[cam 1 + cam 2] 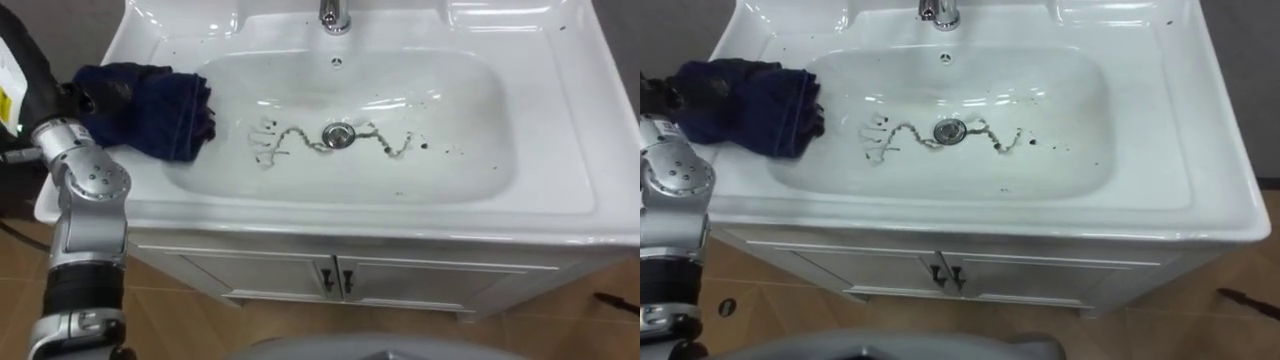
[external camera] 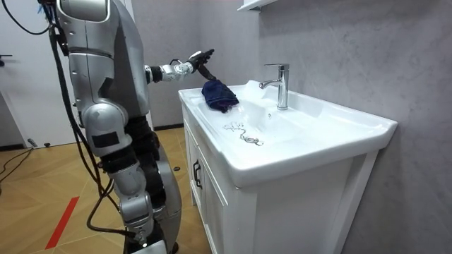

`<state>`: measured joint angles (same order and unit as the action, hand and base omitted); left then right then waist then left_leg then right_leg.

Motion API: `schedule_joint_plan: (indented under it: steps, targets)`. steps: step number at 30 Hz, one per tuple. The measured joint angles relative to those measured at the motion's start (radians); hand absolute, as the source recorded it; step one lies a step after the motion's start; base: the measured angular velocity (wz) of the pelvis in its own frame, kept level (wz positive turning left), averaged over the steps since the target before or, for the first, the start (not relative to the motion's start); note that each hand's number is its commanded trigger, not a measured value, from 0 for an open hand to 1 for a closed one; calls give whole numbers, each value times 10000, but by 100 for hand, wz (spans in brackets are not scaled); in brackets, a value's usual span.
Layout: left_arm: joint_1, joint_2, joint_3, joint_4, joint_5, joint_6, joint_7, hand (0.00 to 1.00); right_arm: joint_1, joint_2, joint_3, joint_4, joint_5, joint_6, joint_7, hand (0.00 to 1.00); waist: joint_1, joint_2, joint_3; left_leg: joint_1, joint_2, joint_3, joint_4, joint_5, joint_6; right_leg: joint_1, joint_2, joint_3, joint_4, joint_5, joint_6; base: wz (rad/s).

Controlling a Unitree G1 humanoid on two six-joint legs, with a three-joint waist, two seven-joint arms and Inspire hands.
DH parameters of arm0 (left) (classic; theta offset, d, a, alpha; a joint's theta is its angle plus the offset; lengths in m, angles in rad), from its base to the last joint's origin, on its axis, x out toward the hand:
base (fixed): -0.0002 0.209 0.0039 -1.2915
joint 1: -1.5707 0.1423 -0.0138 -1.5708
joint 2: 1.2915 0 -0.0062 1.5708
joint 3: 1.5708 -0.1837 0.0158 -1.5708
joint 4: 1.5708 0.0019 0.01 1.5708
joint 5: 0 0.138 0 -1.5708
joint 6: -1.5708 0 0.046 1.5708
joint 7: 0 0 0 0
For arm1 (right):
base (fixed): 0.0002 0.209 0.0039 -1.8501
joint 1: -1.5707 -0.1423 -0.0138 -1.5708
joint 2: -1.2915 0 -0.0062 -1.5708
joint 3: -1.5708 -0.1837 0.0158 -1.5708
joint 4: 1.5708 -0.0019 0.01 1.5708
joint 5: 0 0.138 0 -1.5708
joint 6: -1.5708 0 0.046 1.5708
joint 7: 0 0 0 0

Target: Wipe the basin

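Navy cloth [image 1: 160,110] on left basin rim [image 1: 140,188]

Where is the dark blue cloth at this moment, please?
In the left eye view the dark blue cloth lies bunched on the left rim of the basin, beside the left hand.

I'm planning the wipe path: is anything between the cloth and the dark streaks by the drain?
Nothing visible does. The cloth lies on the left rim of the basin, next to the left hand. From it the bowl runs bare to the streaks by the drain; the tap stands behind, off that line.
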<state>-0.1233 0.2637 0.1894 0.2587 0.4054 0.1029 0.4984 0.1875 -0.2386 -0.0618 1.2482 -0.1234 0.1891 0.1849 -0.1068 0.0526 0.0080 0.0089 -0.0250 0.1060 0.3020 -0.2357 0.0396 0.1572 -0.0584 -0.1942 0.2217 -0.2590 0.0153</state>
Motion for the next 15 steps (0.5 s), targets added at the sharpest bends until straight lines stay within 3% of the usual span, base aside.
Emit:
schedule_joint_plan:
  steps: [5, 15]
  targets:
    - [-1, -1, -387, 581, 408, 501, -547, 0, -1, 27, -23, 41, 2, 262, 7, 0, -325, 115, -26, -288, 106, 29, 63, 1, -4, -198, 38, 23, 4, 27, -43, 0]
    - [-19, -2, -973, 857, 408, 896, -1845, 0, -8, 24, -36, 107, 16, 521, -16, 0, -620, 14, -35, -347, 141, 277, 68, 0, -15, -364, 97, 294, 12, 72, -78, -8]
